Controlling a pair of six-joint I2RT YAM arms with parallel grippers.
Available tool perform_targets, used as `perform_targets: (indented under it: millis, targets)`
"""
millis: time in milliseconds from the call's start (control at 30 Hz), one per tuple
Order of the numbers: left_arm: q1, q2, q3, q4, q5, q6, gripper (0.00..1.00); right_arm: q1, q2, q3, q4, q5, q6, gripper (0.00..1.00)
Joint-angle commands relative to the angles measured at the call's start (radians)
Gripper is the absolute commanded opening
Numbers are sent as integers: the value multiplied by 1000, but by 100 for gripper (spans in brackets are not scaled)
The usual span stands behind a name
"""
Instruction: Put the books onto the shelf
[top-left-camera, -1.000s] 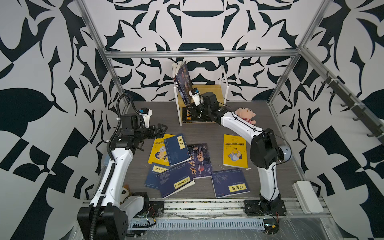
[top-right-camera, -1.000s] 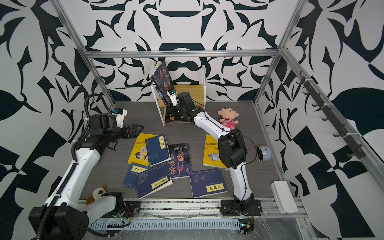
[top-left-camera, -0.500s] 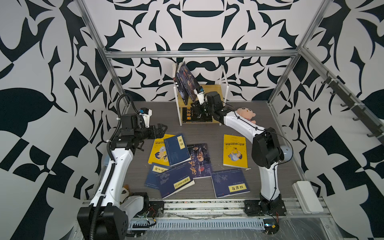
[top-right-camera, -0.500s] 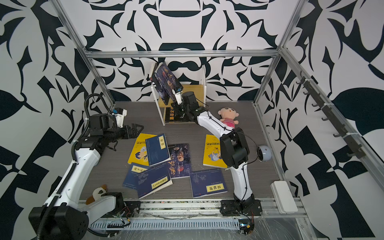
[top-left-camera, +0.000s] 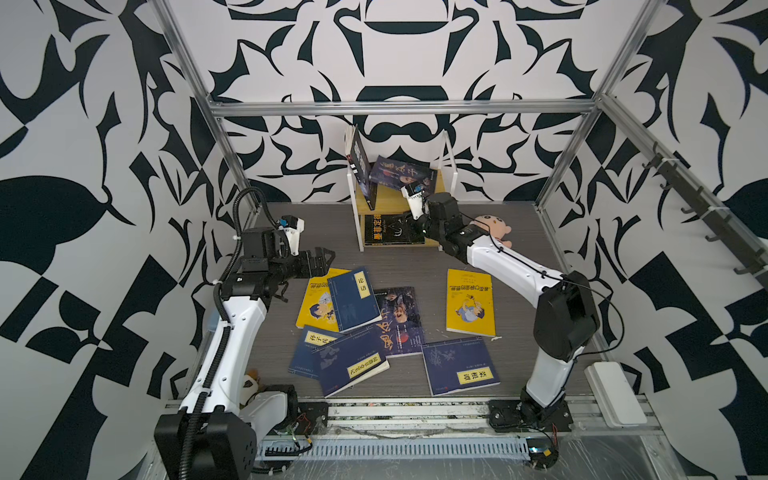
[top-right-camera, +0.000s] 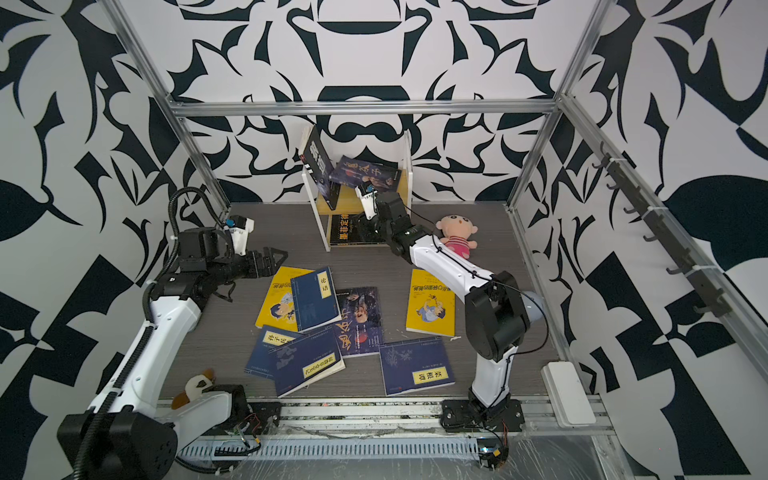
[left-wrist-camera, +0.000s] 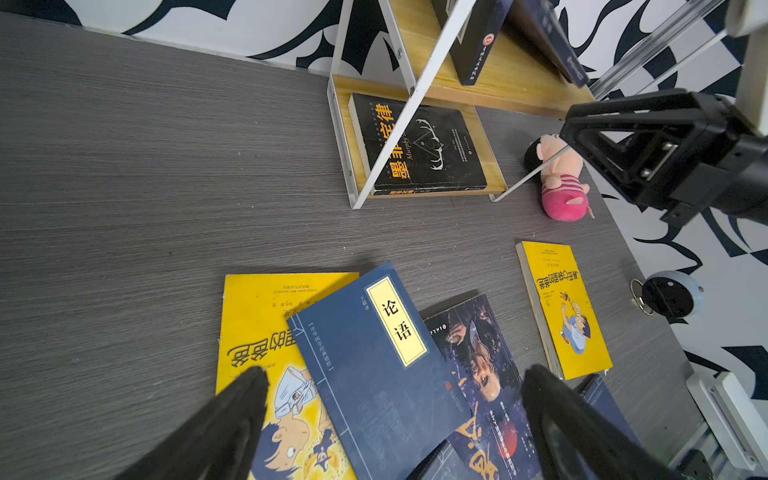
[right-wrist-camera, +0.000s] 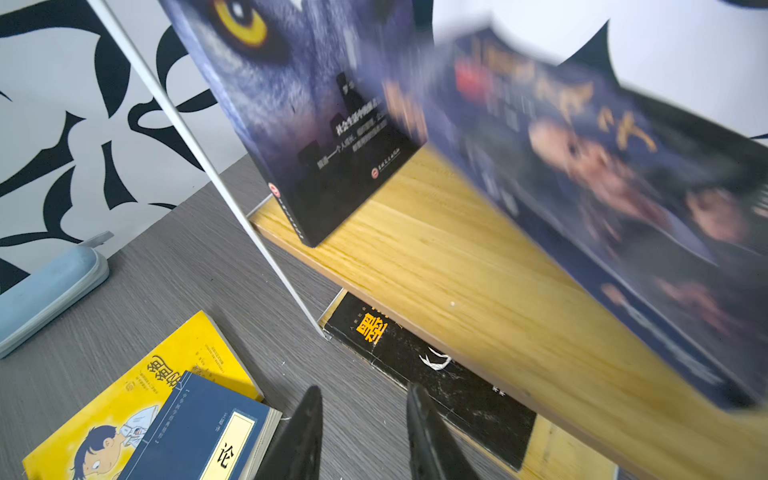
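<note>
The navy paperback (top-left-camera: 353, 297), lying on a yellow book (top-left-camera: 311, 291) left of centre, is likely light and floppy, best pinched at its free edge by the wide-open, empty left gripper (top-left-camera: 322, 262); the right gripper (right-wrist-camera: 363, 390), part-open and empty, faces the far shelf (top-left-camera: 392, 201).

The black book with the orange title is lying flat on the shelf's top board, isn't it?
No. The black book lies flat on the bottom board of the shelf, not the top one; the left wrist view shows it clearly.
</note>
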Motion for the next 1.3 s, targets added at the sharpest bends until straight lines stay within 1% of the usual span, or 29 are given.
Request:
perform_targets:
  millis: [0, 67, 133, 200, 300, 367, 400, 533, 633, 733, 800, 900, 1000, 1100, 1200, 1267]
  targets:
    - [4, -10, -15, -1, 14, 2, 100, 8, -62, 18, -26, 44, -15, 37]
    - [4, -9, -14, -2, 13, 3, 99, 13, -81, 21, -35, 58, -30, 38]
    - [5, -8, -17, -1, 13, 2, 99, 13, -85, 57, -81, 80, -66, 40]
    - [4, -5, -14, 1, 20, -1, 100, 13, -68, 130, -171, 108, -132, 43]
    - [6, -9, -15, 1, 23, -1, 99, 11, -30, 266, -298, 157, -192, 47]
    - [6, -12, -14, -2, 19, -1, 99, 9, -23, 324, -352, 172, -193, 48]
    - [7, -11, -13, -3, 18, 1, 99, 6, -27, 343, -372, 163, -174, 49]
    - [9, -13, -11, -7, 18, 0, 100, -43, -87, 356, -404, 98, -17, 49]
    - [8, -8, -12, -5, 19, -1, 99, -108, -157, 327, -405, 44, 103, 49]
    - [10, -5, -14, -1, 28, -2, 100, -189, -221, 283, -384, 4, 197, 49]
    - [11, -4, -13, -1, 31, -3, 100, -264, -258, 237, -350, -23, 273, 49]
    - [15, -5, -14, 1, 34, -7, 100, -356, -283, 163, -284, -39, 387, 49]
    - [19, -7, -16, 3, 37, -11, 99, -429, -255, 116, -215, -81, 499, 48]
    - [23, -11, -14, 1, 38, -14, 99, -470, -186, 82, -117, -135, 619, 48]
    - [25, -11, -14, 0, 41, -16, 99, -485, -84, 100, -24, -196, 714, 49]
    - [28, -13, -13, -1, 41, -16, 100, -484, -10, 147, -6, -228, 757, 50]
